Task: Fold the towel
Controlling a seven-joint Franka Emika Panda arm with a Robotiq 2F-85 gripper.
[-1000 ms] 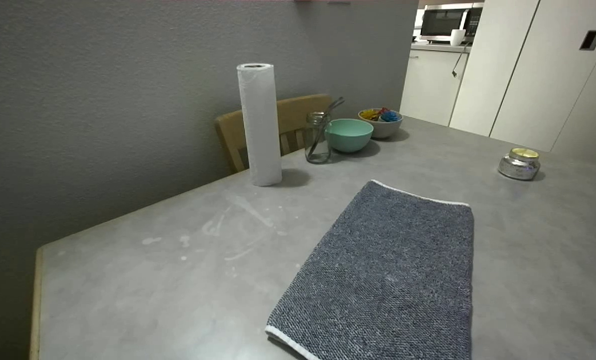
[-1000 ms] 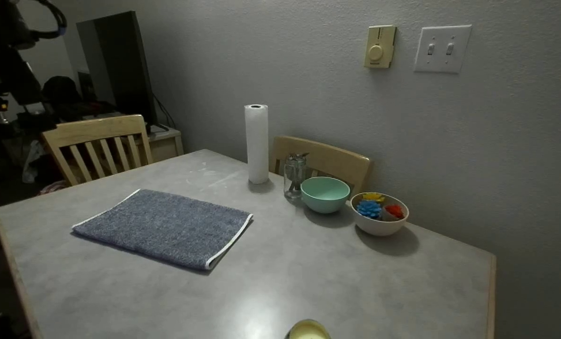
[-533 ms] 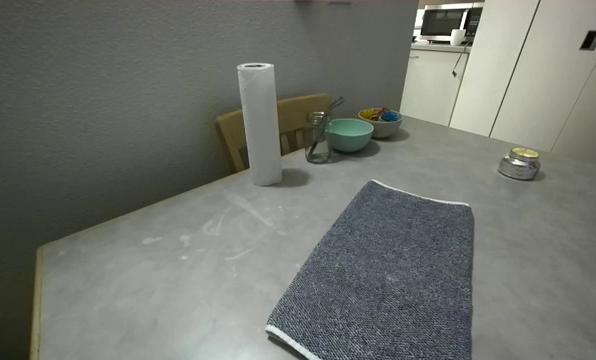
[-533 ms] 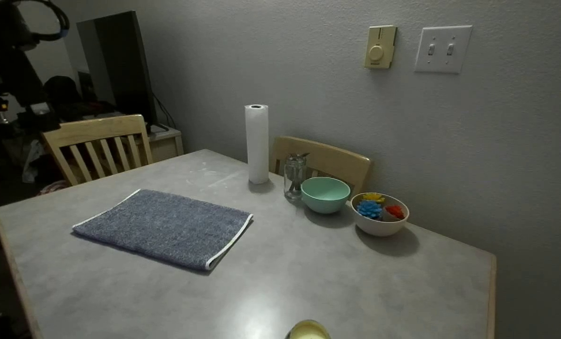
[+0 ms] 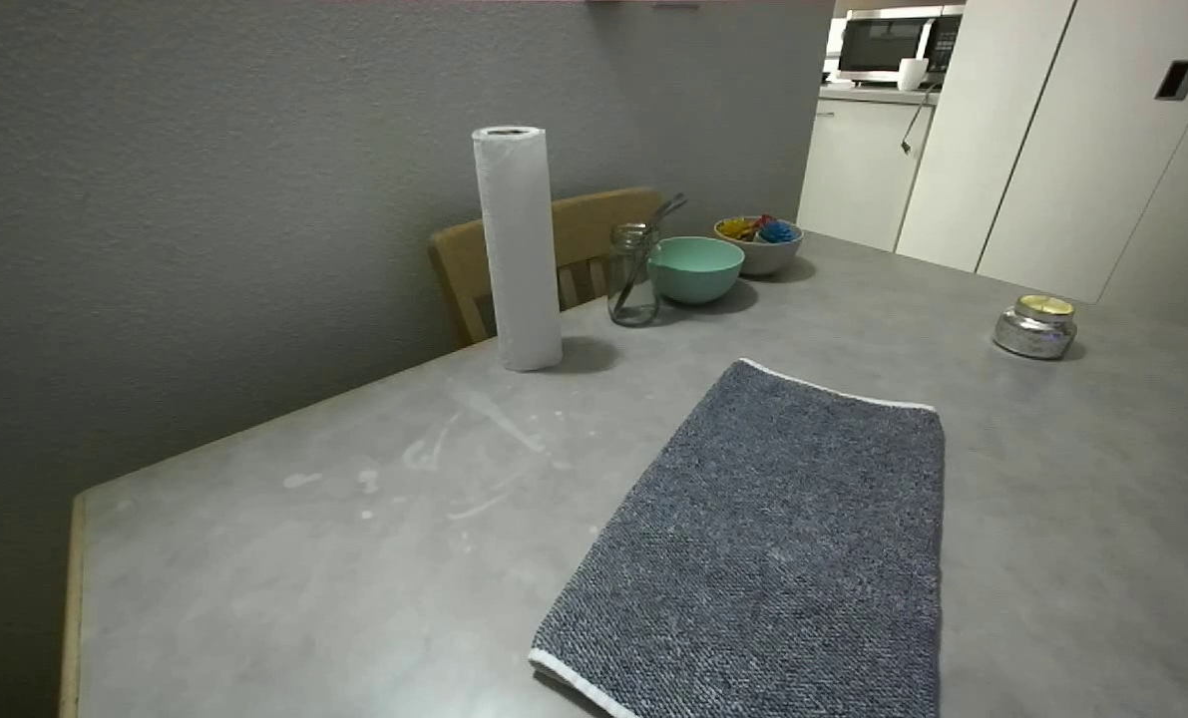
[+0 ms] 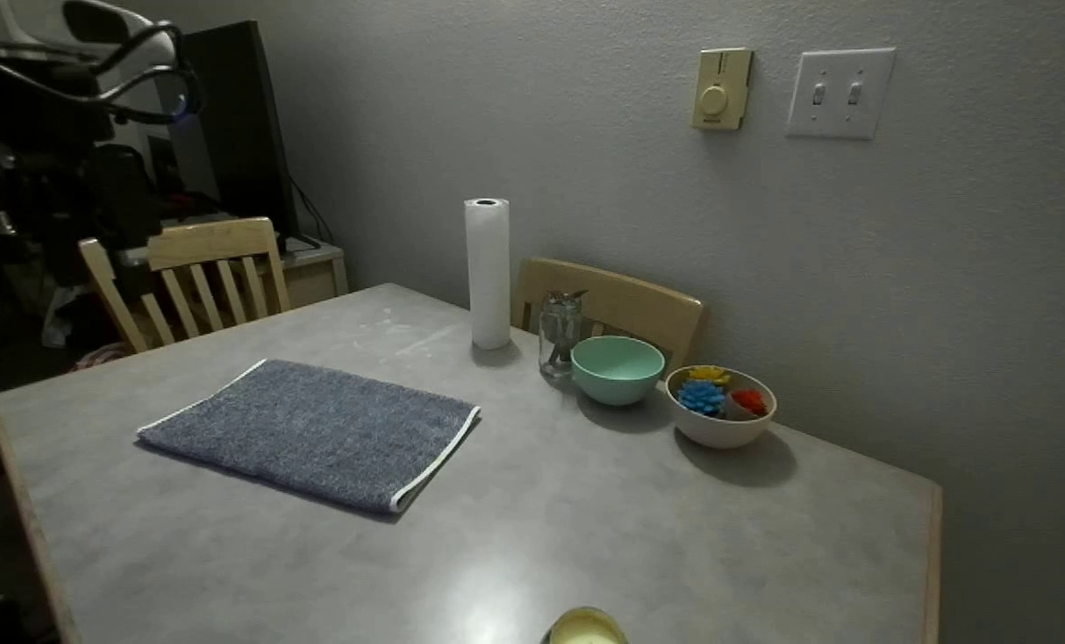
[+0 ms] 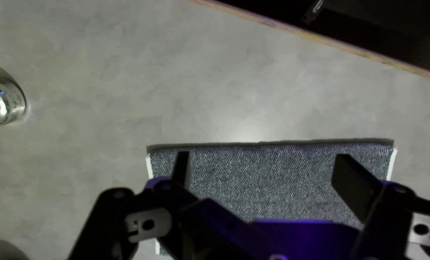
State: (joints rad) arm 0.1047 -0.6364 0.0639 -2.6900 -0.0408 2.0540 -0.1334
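The dark grey speckled towel lies flat on the table as a neat rectangle with pale edges at its two short ends, in both exterior views (image 5: 783, 538) (image 6: 313, 434). A corner looks layered, with one layer over another. In the wrist view the towel (image 7: 265, 180) is partly hidden behind my gripper. My gripper (image 7: 261, 159) is open and empty, its two black fingers wide apart above the towel, just inside one long edge. In an exterior view the dark gripper and arm (image 6: 94, 197) hang at the upper left, above the table and apart from the towel.
A white paper-towel roll (image 5: 519, 249) stands near the wall side. Beside it are a glass jar (image 5: 633, 289) with utensils, a green bowl (image 5: 695, 271) and a pale bowl (image 6: 720, 429) with coloured items. A silver candle jar (image 5: 1035, 329) stands beyond the towel.
In an exterior view my arm and gripper have moved down, so more of the arm and its cables shows. The towel has not moved.
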